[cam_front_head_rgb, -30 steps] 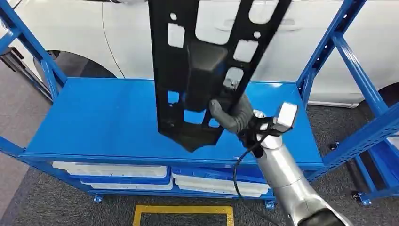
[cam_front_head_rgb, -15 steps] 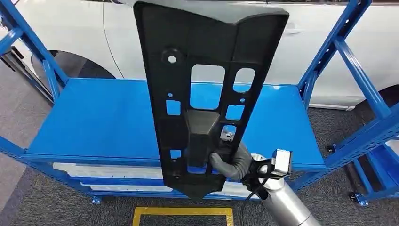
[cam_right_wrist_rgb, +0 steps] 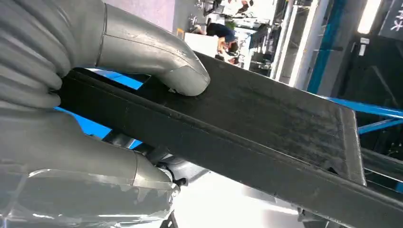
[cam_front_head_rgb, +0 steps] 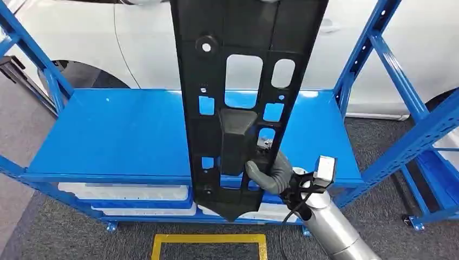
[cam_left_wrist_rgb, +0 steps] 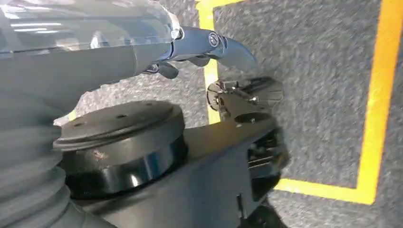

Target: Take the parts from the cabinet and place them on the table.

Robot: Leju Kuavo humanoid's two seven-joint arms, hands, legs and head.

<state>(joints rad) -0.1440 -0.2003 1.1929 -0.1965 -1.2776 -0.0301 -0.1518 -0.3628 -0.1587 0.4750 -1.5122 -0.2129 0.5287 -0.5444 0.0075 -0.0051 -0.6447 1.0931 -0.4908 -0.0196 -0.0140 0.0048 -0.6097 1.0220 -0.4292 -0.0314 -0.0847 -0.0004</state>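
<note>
One grey thumb and the darker fingers (cam_front_head_rgb: 258, 174) of the right hand (cam_front_head_rgb: 270, 174) clamp a long black part (cam_front_head_rgb: 238, 81) near its lower end, holding it upright in front of the blue cabinet (cam_front_head_rgb: 124, 135). In the right wrist view the thumb (cam_right_wrist_rgb: 157, 57) presses flat on the part's matt, slightly grainy face, fingers wrapped beneath. The part is a stiff moulded panel pierced by rectangular and rounded cut-outs, with a raised block at its middle. Below the cabinet's smooth blue top shelf, white trays (cam_front_head_rgb: 124, 192) sit on a lower level; their contents cannot be made out. The left hand (cam_left_wrist_rgb: 199, 45) hangs over grey carpet (cam_left_wrist_rgb: 309, 71) with yellow tape lines (cam_left_wrist_rgb: 375, 95), fingers loosely apart, holding nothing.
</note>
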